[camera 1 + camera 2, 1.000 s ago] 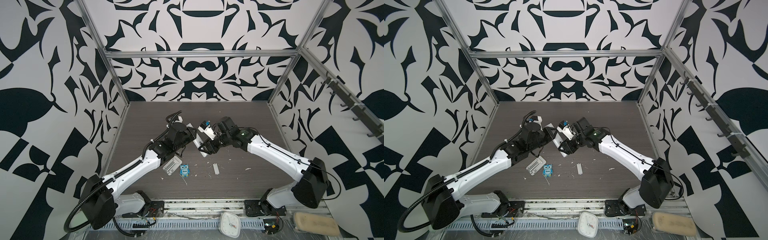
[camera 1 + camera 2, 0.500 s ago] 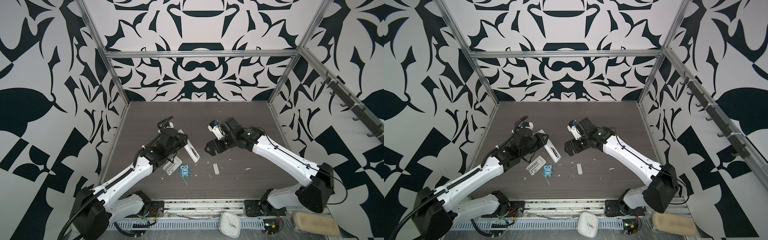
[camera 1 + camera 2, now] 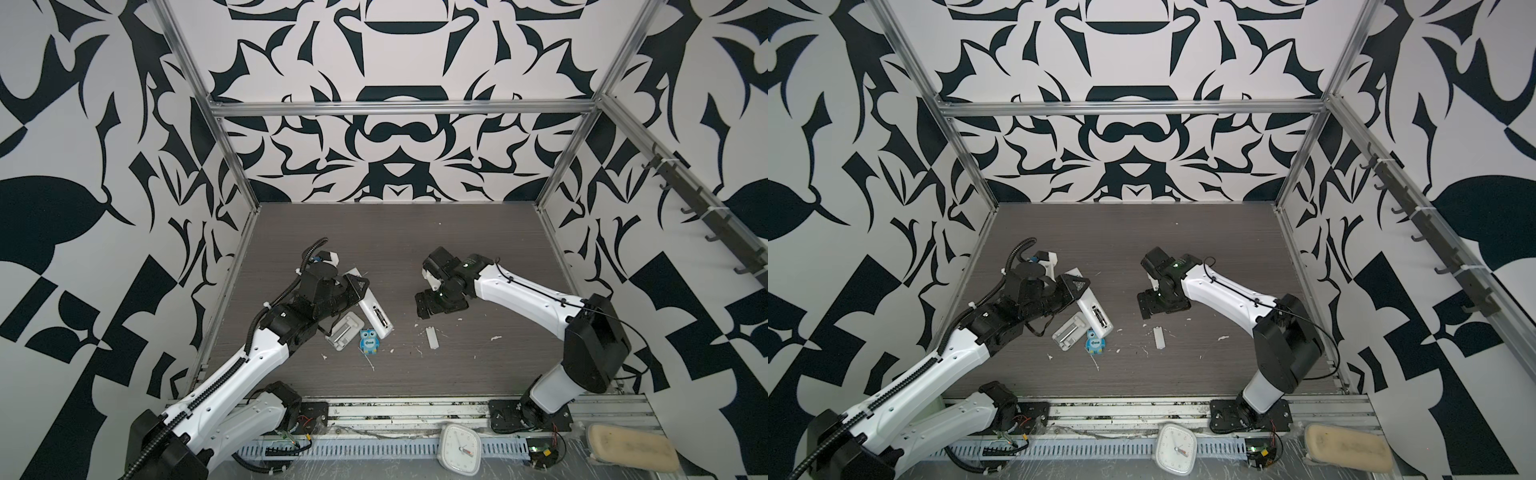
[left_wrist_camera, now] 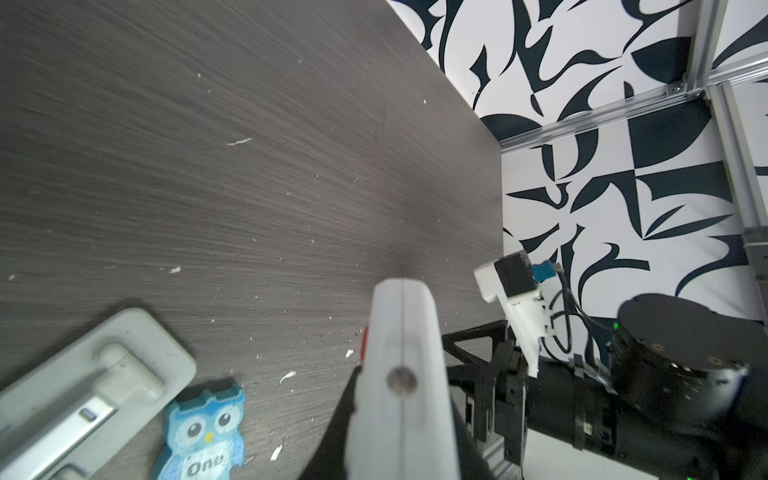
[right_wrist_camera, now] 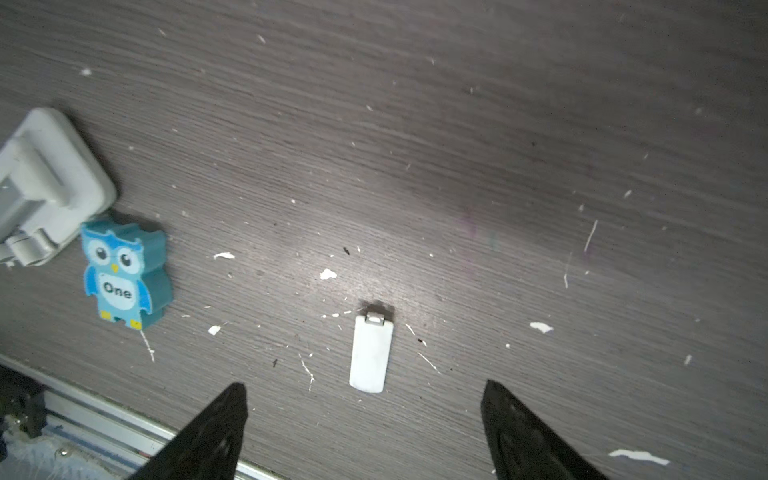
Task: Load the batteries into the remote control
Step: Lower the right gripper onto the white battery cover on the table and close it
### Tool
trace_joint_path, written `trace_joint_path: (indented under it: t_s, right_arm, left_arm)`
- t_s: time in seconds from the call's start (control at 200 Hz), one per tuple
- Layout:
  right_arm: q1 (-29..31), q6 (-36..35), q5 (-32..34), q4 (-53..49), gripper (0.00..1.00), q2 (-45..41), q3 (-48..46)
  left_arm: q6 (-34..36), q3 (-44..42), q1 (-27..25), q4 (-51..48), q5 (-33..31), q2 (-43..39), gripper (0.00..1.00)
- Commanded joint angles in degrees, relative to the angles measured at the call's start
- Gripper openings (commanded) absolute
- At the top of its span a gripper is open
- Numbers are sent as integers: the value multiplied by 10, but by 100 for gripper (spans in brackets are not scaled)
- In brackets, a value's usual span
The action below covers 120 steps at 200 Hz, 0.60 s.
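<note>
Since the left gripper [image 3: 356,289] is clamped across the remote control [image 3: 377,319], whose battery bay [image 3: 1099,314] lies uncovered and face up, the step in hand is judged to be closing up after loading. The bay shows dark contents. Whether both batteries are seated is too small to confirm, and none is seen loose on the tabletop [image 3: 374,232].

Next move, by judgement: the right gripper [image 5: 363,383] goes down on the battery cover [image 5: 371,353], pinches its long edges and carries it to the bay with the latch tab aligned.

Right gripper: jaws spread wide, holding nothing, touching nothing, poised over the cover.
Left gripper: closed firmly on the remote's upper half.

Positions against the blue owl [image 3: 369,341]:
- The remote's lower end is just beside it; contact cannot be determined.
- The grey tray [image 3: 343,332] sits just beside it on the left-arm side.
- The cover lies apart from it on the right-arm side.
</note>
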Motion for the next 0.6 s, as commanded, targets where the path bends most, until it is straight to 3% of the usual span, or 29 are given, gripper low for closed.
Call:
trace_joint_path:
  t_s: [0.0, 0.595]
  right_arm:
    - [0, 26, 22, 8, 87, -1, -9]
    - [42, 44, 20, 70, 84, 77, -57]
  left_arm:
    - [6, -8, 1, -12, 24, -7, 7]
    - [2, -21, 1, -13, 42, 4, 8]
